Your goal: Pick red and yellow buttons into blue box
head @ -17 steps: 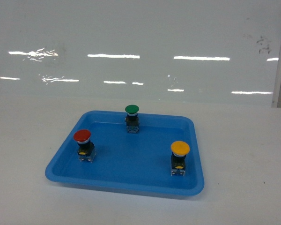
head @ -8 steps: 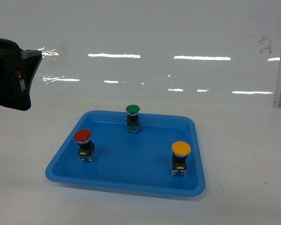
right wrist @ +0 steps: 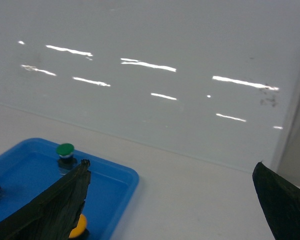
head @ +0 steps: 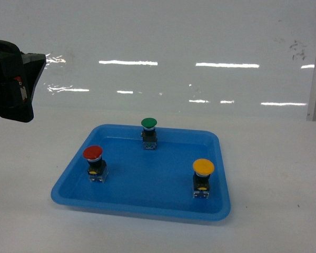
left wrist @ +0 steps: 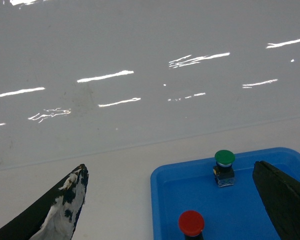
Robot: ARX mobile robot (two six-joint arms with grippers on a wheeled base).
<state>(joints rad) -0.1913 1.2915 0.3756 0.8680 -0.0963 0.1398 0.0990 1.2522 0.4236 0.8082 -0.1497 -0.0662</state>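
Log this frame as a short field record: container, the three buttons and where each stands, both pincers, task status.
container: blue tray on white table
red button: upright in tray, left side
yellow button: upright in tray, right front
green button: upright in tray, back middle
left pincer: open, empty, raised off to the tray's left
right pincer: open, empty, clear of the buttons
status: red and yellow already inside the tray

L gripper [left wrist: 172, 210] fingers spread wide; red button [left wrist: 191, 223] & green button [left wrist: 224, 167] upright in blue tray [left wrist: 162, 200] between them.
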